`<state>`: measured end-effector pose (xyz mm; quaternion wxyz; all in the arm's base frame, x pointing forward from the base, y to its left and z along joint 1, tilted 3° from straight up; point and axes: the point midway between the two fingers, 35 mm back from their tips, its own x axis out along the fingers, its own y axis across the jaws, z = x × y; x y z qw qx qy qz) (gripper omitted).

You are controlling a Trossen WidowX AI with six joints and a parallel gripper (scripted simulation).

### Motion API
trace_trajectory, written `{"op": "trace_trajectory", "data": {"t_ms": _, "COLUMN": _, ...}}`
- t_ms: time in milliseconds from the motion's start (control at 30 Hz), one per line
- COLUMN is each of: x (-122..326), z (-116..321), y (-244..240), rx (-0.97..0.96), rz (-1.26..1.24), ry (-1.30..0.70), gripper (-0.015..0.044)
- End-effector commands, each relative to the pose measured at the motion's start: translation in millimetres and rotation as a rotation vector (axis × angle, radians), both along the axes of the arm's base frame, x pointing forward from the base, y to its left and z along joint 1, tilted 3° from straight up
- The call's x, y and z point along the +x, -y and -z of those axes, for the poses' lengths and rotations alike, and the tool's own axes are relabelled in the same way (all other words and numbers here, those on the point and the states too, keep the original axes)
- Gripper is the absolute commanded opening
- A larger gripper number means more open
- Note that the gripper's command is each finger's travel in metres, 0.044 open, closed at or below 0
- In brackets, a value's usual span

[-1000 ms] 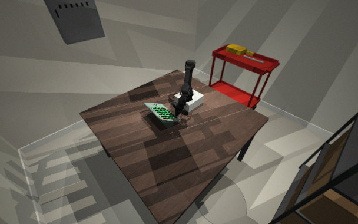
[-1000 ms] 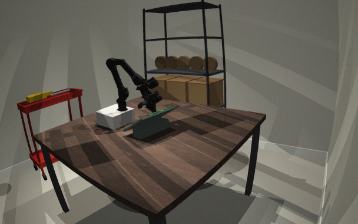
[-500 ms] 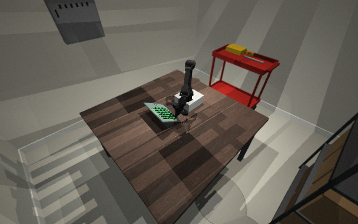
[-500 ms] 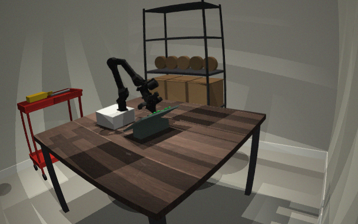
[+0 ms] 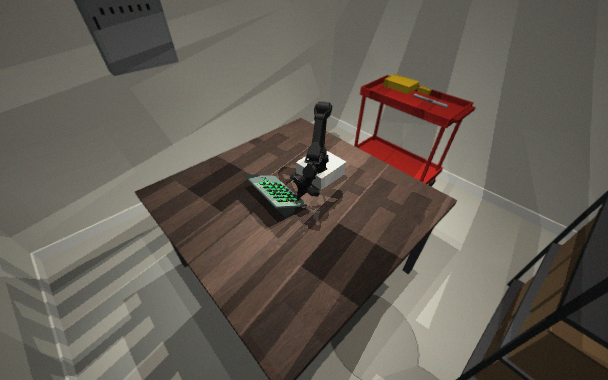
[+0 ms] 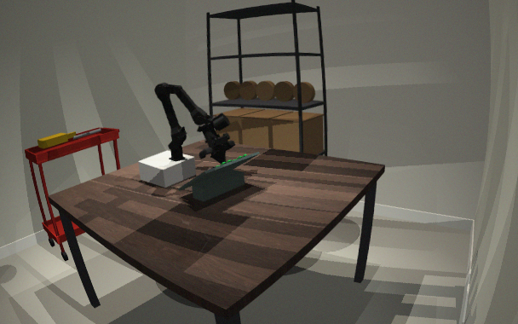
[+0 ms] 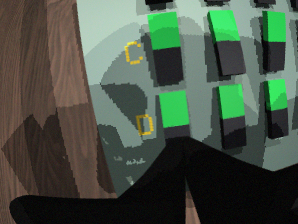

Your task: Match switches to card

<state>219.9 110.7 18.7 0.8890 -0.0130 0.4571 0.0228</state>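
Observation:
The pale green sloped panel [image 5: 287, 212] [image 6: 218, 186] [image 7: 97, 30] carries a grid of green and dark grey switches. My gripper [image 5: 300, 197] [image 6: 223, 161] [image 7: 180, 145] is shut and empty. Its tips are low at the near edge of the first row D switch [image 7: 174, 109], over its dark near half; whether they touch is unclear. That half is partly hidden. The row C first switch [image 7: 165, 47] lies beyond it. The second row D switch [image 7: 232, 102] stands to its right. Which halves are raised is hard to tell. The small card is not visible in the wrist view and not distinguishable in the top and exterior views.
Yellow letters C [image 7: 133, 52] and D [image 7: 145, 124] mark the rows at the panel's left. The white base block [image 5: 334, 172] [image 6: 164, 170] is under the arm. The wooden table [image 5: 267, 280] [image 6: 176, 256] surrounds the panel. A red cart [image 5: 447, 112] [image 6: 36, 157] stands beyond the table.

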Motion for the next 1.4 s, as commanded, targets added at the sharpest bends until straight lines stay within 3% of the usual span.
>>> {"op": "trace_trajectory", "data": {"t_ms": 0, "x": -0.4, "z": 0.9, "y": -0.3, "rx": -0.001, "rz": -0.006, "ry": -0.003, "gripper": 0.0}}
{"op": "trace_trajectory", "data": {"t_ms": 1367, "x": 2.1, "z": 4.7, "y": -0.5, "rx": -0.001, "rz": -0.006, "ry": -0.003, "gripper": 0.0}}
